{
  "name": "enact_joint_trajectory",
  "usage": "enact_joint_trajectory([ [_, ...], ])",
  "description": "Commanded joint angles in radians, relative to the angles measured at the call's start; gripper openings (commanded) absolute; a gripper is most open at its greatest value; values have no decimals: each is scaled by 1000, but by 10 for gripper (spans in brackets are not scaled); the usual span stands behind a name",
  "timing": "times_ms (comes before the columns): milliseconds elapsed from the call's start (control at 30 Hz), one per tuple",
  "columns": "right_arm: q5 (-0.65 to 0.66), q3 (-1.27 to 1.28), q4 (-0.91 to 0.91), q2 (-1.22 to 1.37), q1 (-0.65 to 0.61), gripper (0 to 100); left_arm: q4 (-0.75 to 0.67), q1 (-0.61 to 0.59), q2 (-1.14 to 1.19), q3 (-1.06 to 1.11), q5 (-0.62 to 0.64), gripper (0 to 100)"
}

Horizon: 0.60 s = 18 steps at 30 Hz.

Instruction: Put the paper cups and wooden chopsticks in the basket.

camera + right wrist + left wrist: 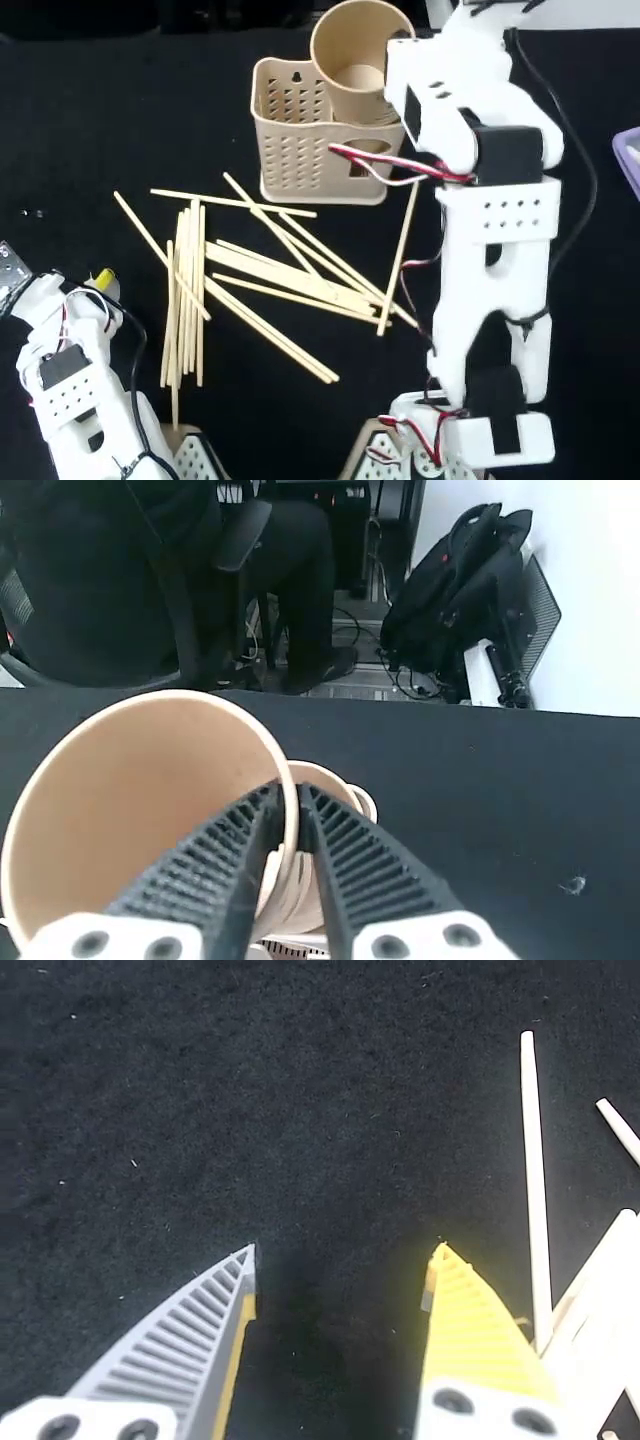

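My right gripper [397, 62] is shut on the rim of a tan paper cup [350, 45], holding it tilted just over the beige perforated basket [295, 145]. In the right wrist view its black fingers [288, 792] pinch the cup [130, 810] wall, one inside and one outside. More paper cups [335, 792] sit stacked in the basket right below. Several wooden chopsticks [260, 275] lie scattered on the black table in front of the basket. My left gripper [88, 285] rests open near the front left, its jaws [343, 1260] over bare cloth beside a chopstick [535, 1180].
A purple object [630, 155] shows at the table's right edge. One chopstick [400, 255] lies near the right arm's middle. Beyond the table's far edge are an office chair [150, 570] and a black bag [460, 590].
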Motion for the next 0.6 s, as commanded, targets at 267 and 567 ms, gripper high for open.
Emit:
enact_joint_trajectory([
  [267, -11, -213, 41, 128, 26, 11, -15, -1, -15, -54, 2, 264],
  [567, -11, -222, 69, 203, 77, 14, -15, -1, -15, -54, 2, 264],
])
